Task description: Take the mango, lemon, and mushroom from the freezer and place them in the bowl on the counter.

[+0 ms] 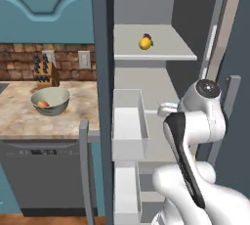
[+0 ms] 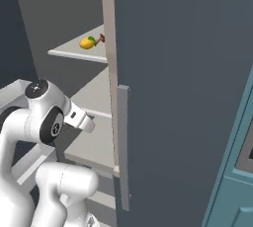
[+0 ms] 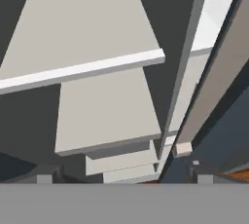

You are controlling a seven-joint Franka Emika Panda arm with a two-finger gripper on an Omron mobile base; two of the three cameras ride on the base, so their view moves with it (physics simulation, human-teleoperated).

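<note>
1. The freezer (image 1: pixel 105 72) is standing open beside the surface (image 1: pixel 29 116), its light grey shelves and white door bins (image 1: pixel 128 121) showing.
2. The lemon (image 1: pixel 145 42) is sitting on the upper shelf (image 1: pixel 166 50) inside the freezer; in the right base view it is lying near the shelf's front edge (image 2: pixel 88 42).
3. The mushroom (image 2: pixel 102 38) is resting just beside the lemon on that shelf, partly hidden by the door edge in the right base view.
4. The bowl (image 1: pixel 50 101) is sitting on the surface in front of a knife block (image 1: pixel 45 72), well apart from the freezer shelves.
5. The mango (image 1: pixel 43 103) is lying inside the bowl, its orange-red side showing.
6. The arm (image 1: pixel 195 136) is reaching into the freezer at the level of the lower shelves, below the lemon's shelf.
7. The gripper (image 3: pixel 121 177) is standing released with its jaws wide apart, grasping nothing; its tips are pointing along the stacked shelves (image 3: pixel 107 106).
</note>
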